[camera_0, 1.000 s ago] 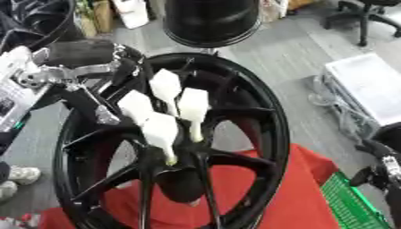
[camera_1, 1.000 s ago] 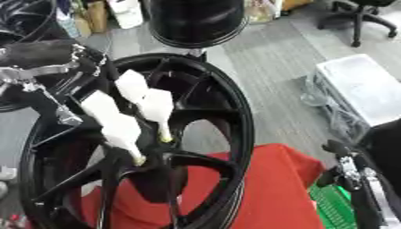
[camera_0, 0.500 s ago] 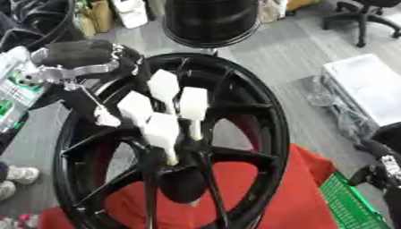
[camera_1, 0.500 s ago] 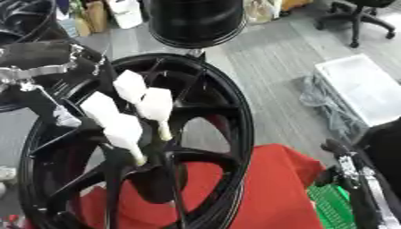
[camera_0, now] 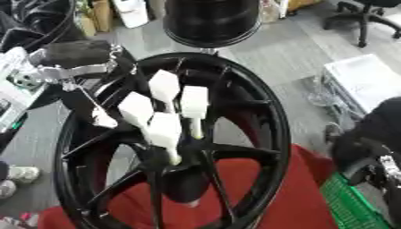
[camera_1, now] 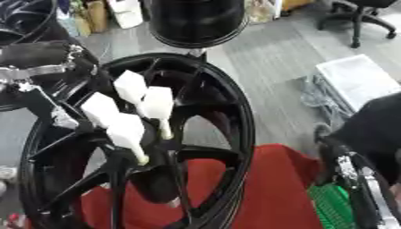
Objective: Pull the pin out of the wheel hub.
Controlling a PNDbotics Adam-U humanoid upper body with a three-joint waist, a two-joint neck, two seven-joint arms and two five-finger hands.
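A black spoked wheel (camera_0: 258, 116) lies on a red cloth (camera_0: 266, 197). Several white pins stand close together out of its hub (camera_0: 176, 154): one at the top (camera_0: 164, 85), one on the right (camera_0: 194, 100), one on the left (camera_0: 134, 107) and one in front (camera_0: 164, 129). My left arm (camera_0: 74, 53) comes in from the upper left, and its hand (camera_0: 87, 103) hangs over the wheel's left spokes, just left of the pins. A small white piece (camera_0: 102, 118) shows at its tip. My right hand (camera_1: 352, 167) sits low at the right edge, away from the wheel.
A big black round object (camera_0: 211, 18) stands behind the wheel. On the grey floor to the right are a white plastic box (camera_0: 364, 80) and a green crate (camera_0: 352, 208). More dark rims (camera_0: 31, 18) lie at the upper left.
My left forearm has stayed at about the same height and the hand has stayed beside the pins. The pins stand in the hub as before.
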